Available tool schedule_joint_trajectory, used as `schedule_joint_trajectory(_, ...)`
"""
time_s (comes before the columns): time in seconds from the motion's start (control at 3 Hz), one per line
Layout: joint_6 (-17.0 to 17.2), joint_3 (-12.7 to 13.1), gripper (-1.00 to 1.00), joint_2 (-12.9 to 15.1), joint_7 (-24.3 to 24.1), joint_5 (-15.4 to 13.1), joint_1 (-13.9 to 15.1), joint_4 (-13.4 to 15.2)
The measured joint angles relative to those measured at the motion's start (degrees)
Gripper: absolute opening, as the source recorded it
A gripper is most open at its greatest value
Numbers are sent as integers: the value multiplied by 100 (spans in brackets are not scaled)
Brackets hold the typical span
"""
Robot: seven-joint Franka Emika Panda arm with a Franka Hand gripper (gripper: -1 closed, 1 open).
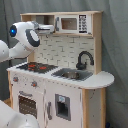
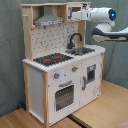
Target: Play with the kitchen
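Note:
The kitchen is a tall white and light-wood toy. It has a red-ringed black hob, a black faucet over a sink, and an oven door. Up top sit a grey hood and a microwave. My white arm reaches in level at the top shelf. The gripper is up by the microwave front, between hood and microwave. Whether it touches the microwave is unclear.
A grey curtain hangs behind the toy. The toy stands on a wooden tabletop. A rounded counter end juts out beside the sink. A white part of the robot fills the first exterior view's lower left.

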State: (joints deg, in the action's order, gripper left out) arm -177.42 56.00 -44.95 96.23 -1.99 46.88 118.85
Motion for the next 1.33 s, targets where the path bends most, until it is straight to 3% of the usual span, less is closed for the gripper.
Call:
schedule_joint_trajectory(0.67, -32, 518, 100, 224, 309, -4, 937, -297)
schedule_joint_trajectory(1.33, -31, 1152, 100, 375, 337, -4, 1737, -877)
